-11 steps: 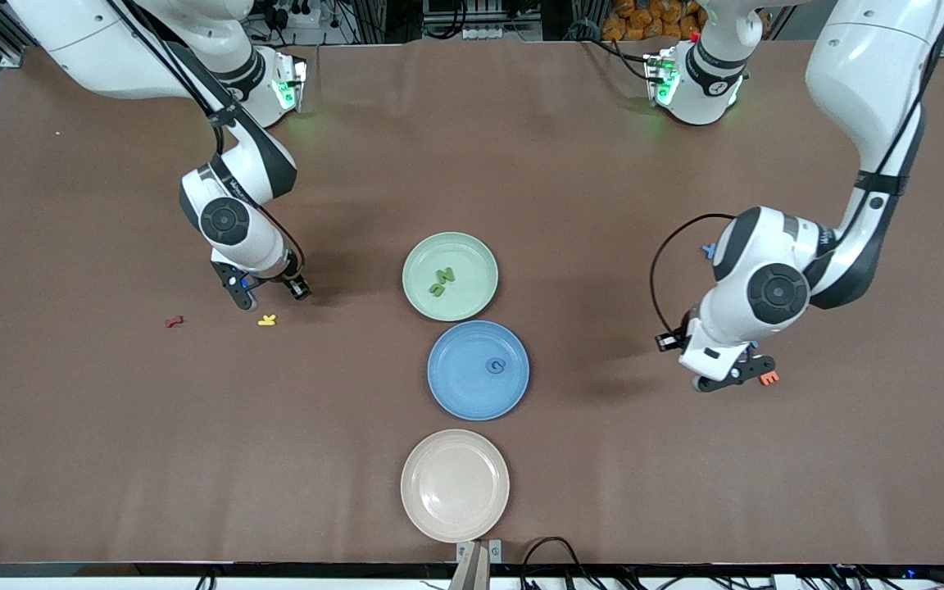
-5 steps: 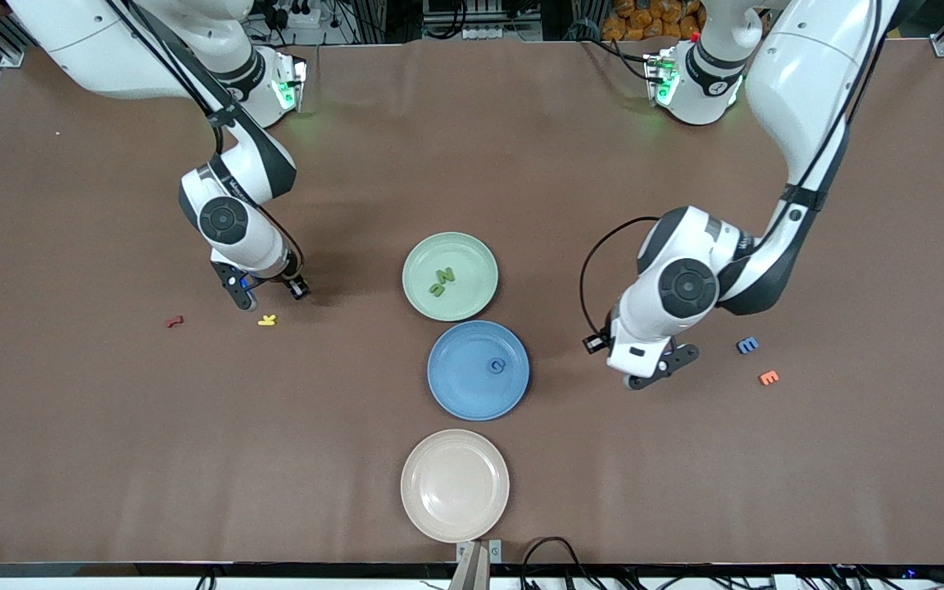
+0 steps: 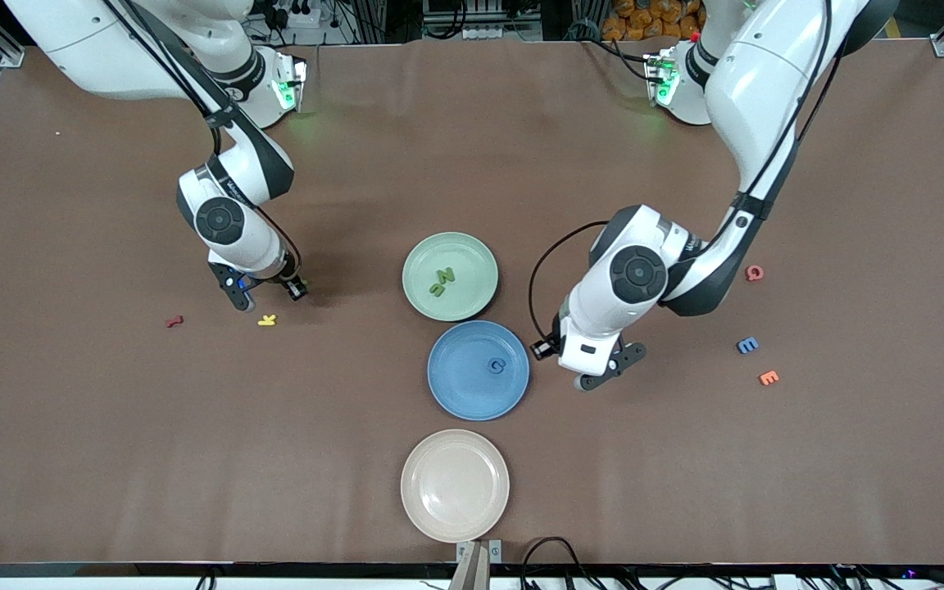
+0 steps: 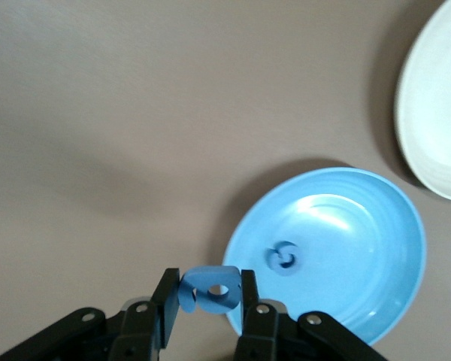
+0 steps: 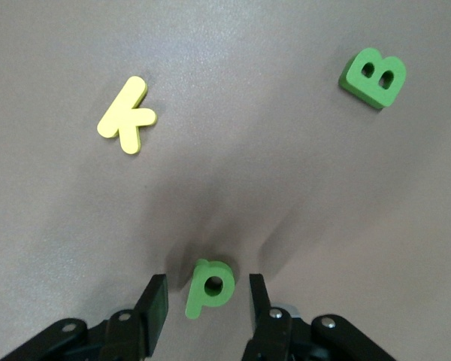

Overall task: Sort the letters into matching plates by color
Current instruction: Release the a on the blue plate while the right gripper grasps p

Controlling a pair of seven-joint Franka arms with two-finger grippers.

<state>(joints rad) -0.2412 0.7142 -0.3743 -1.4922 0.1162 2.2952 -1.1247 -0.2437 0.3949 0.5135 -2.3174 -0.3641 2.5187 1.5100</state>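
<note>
Left tool point(image 4: 204, 304), pinching a blue letter point(image 4: 208, 289), has swung to the blue plate point(image 3: 447, 395) (drop next); right tool point(image 5: 203, 304) spread around green P point(image 5: 207, 286).

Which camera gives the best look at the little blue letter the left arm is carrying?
The left wrist view: the blue letter sits pinched in the left end effector, beside the blue plate. In the front view the arm's own body hides the letter. The right wrist view does not show it at all.
</note>
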